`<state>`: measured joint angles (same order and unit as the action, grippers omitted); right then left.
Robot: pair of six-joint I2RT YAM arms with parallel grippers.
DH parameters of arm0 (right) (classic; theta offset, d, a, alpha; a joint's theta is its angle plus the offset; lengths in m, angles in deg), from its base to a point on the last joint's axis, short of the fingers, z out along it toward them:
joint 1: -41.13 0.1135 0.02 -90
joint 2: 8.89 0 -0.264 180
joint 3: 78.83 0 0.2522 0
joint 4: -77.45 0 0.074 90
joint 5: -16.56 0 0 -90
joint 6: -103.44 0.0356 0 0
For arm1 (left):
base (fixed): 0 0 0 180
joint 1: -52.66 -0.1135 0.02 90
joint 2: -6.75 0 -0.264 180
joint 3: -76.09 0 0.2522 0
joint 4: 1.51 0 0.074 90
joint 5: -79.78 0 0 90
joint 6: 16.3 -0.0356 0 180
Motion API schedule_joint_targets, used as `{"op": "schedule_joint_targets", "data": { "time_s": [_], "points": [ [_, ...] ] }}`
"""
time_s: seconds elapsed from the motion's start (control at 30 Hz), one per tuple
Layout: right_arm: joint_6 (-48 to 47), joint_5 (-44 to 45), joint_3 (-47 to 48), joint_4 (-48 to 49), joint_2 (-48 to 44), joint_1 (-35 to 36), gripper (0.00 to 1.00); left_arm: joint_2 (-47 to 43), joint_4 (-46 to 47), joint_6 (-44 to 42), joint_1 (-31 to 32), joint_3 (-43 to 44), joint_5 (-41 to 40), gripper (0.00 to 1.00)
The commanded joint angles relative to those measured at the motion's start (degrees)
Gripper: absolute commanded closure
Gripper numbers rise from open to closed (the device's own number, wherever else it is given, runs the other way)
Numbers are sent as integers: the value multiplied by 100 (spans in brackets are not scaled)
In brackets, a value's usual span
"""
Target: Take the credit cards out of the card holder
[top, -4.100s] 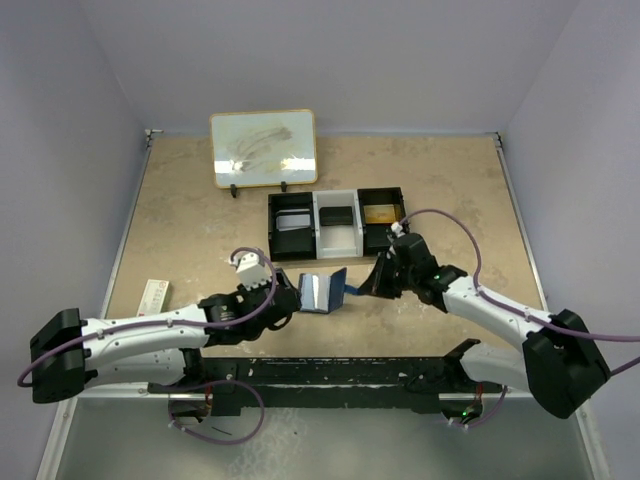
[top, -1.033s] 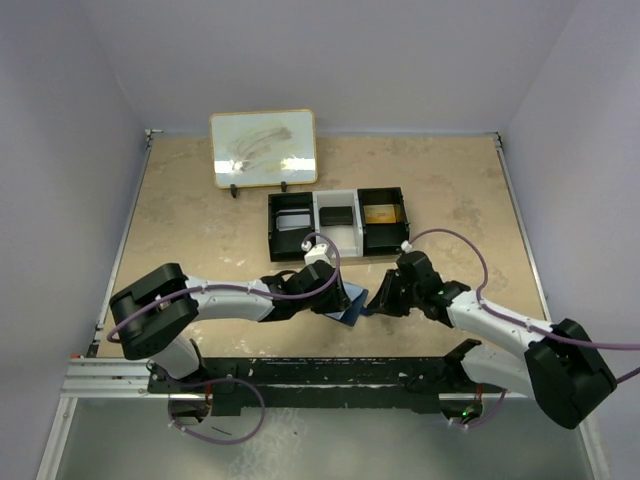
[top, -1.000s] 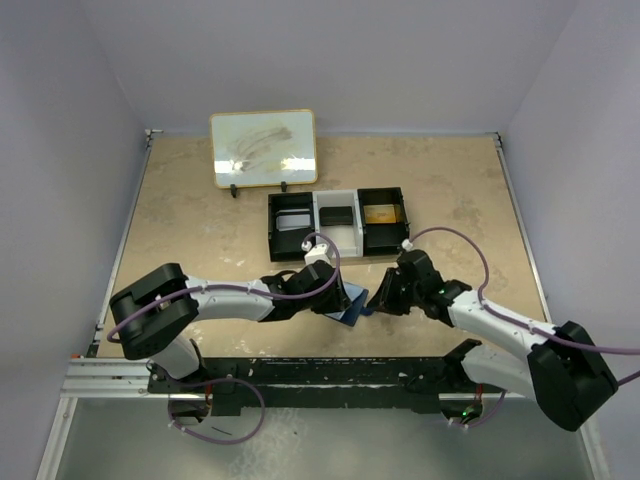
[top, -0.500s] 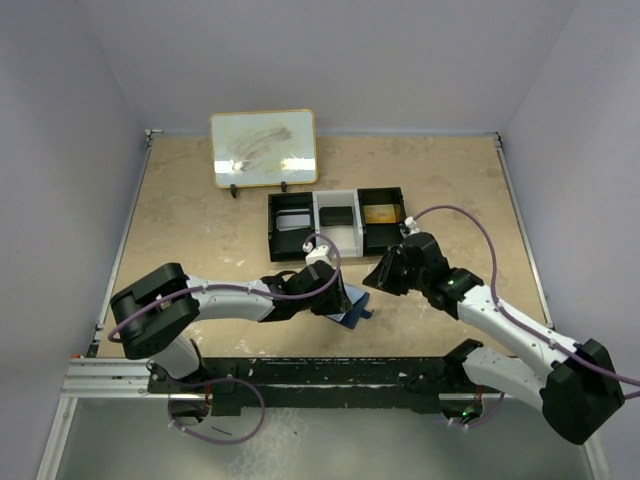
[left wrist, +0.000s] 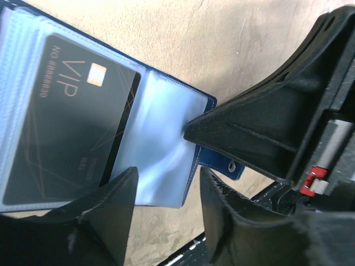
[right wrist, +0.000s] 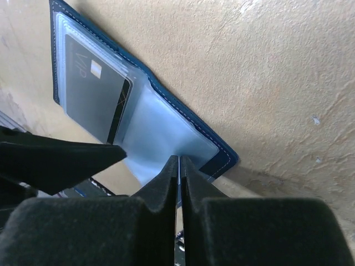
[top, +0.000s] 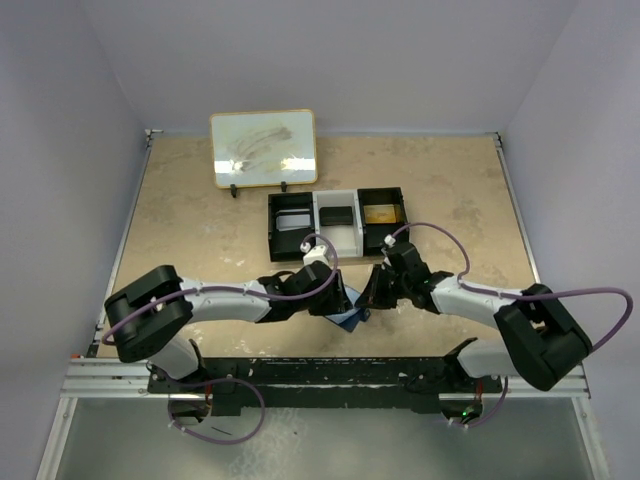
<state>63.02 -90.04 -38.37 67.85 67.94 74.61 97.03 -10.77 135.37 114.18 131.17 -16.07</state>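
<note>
The card holder (left wrist: pixel 213 158) lies open on the table, navy outside with pale clear pockets (right wrist: pixel 161 138). A black VIP credit card (left wrist: pixel 72 116) sits in its left pocket (right wrist: pixel 94 94). My left gripper (left wrist: pixel 166 191) is open, and the near edge of the empty clear pocket lies between its fingers. My right gripper (right wrist: pixel 178 160) is shut, its tips against that same pocket's edge. I cannot tell whether they pinch the sleeve. From above, both grippers (top: pixel 340 300) (top: pixel 368 297) meet over the holder (top: pixel 349 319) near the front edge.
A black three-compartment tray (top: pixel 270 225) stands just behind the grippers. A framed white board (top: pixel 264 148) stands at the back left. The black rail (top: pixel 330 375) runs along the table's front edge, close under the holder.
The right gripper pulled back toward the tray, then returned to the holder with its jaws shut. The left jaws closed a little. The holder moved right and toward the front, and turned.
</note>
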Motion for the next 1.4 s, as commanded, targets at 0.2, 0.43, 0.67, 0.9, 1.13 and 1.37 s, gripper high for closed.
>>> {"op": "schedule_joint_targets", "data": {
  "time_s": [0.2, 0.43, 0.67, 0.9, 1.13, 1.37],
  "points": [
    [-141, -101, -425, 354, -19, 24, 93, -1186, -1014, -506, -60, 192, -1022, 44],
    [-78, 44, -291, 374, -86, 19, 93, -749, -1718, -683, -377, 372, -1318, 44],
    [-10, -36, -307, 350, -136, 19, 93, -357, -1654, -854, -457, 418, -1304, 52],
    [150, -227, -228, 765, -135, 19, 93, -195, -1709, -894, -461, 409, -1201, 70],
    [248, -399, 16, 1111, 30, 19, 90, -215, -1425, -562, -422, 49, -829, 80],
    [549, -752, -52, 1937, 234, 19, 84, -473, -1407, -172, -380, -191, -810, 83]
  ]
}}
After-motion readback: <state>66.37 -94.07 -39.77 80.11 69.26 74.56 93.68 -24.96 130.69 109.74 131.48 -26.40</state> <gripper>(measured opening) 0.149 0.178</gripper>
